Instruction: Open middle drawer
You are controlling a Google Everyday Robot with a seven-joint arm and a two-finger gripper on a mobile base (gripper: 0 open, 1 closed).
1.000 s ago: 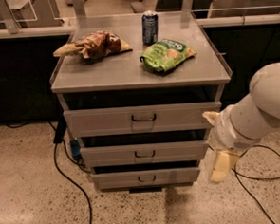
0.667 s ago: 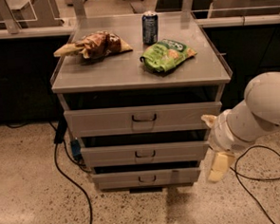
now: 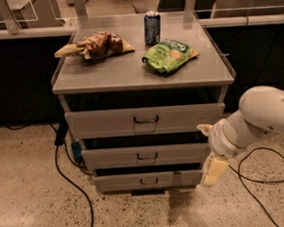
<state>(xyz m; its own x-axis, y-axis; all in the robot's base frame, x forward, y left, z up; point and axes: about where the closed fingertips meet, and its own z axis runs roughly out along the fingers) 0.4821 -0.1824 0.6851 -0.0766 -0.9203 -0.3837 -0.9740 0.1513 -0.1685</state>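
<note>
The end effector [image 3: 213,168] is hanging low, pointing down toward the floor [image 3: 31,189], and it is spread wide open. It is not gripping anything. Just up and to its right the pale wrist [image 3: 225,138] is bending into a thick white arm [image 3: 269,110] that is running off toward the right.

Immediately to its left the middle drawer [image 3: 111,157] is sitting with its right end just beside the end effector, while its small dark handle [image 3: 147,156] is lying well apart, further left. Above that the taller top drawer [image 3: 104,122] is showing, and below, level with the end effector's tip, the bottom drawer [image 3: 117,182].

Higher up and to the left, the counter [image 3: 130,75] is carrying a green chip bag [image 3: 170,55], a soda can [image 3: 151,28] and a brown bag [image 3: 95,45]. A black cable [image 3: 262,195] is looping on the floor to the right.
</note>
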